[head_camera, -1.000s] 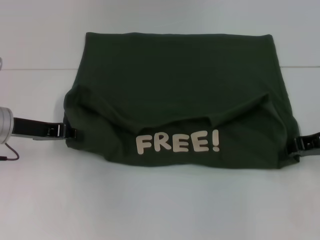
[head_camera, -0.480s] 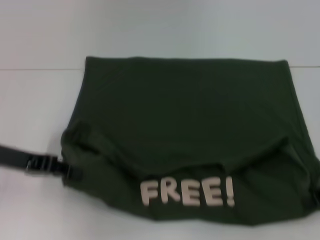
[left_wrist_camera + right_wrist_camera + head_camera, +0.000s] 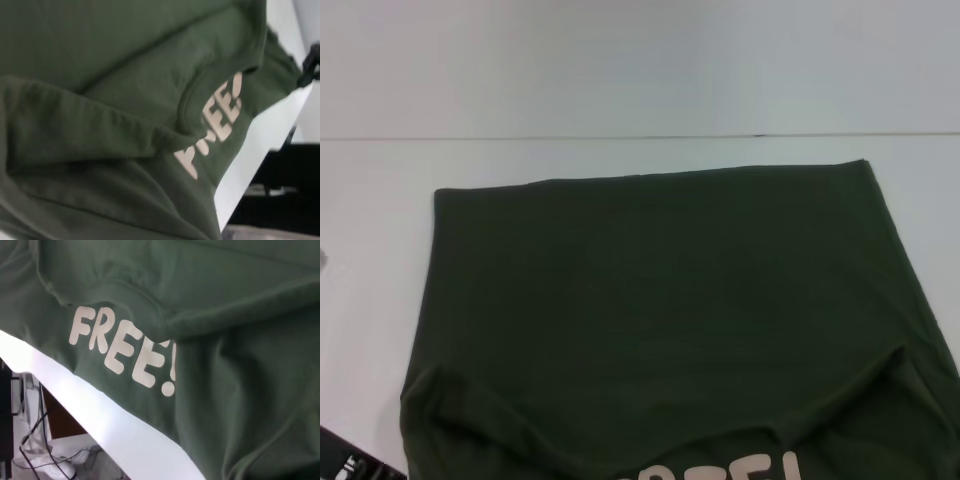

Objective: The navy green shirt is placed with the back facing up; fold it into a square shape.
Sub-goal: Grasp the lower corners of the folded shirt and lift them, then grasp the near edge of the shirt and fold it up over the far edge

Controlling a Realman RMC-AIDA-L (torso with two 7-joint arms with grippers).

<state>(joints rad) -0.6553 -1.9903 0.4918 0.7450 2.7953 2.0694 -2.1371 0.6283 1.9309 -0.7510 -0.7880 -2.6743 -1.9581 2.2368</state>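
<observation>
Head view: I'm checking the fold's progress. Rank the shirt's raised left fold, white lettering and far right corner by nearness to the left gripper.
From the left gripper:
1. raised left fold, beside it.
2. white lettering, near edge.
3. far right corner, diagonally opposite.

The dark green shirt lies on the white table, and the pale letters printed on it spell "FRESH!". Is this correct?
Not quite. The pale letters on the navy green shirt spell "FREE!", not "FRESH!"; the right wrist view shows the whole word. The rest is right: the shirt lies on the white table.
</observation>
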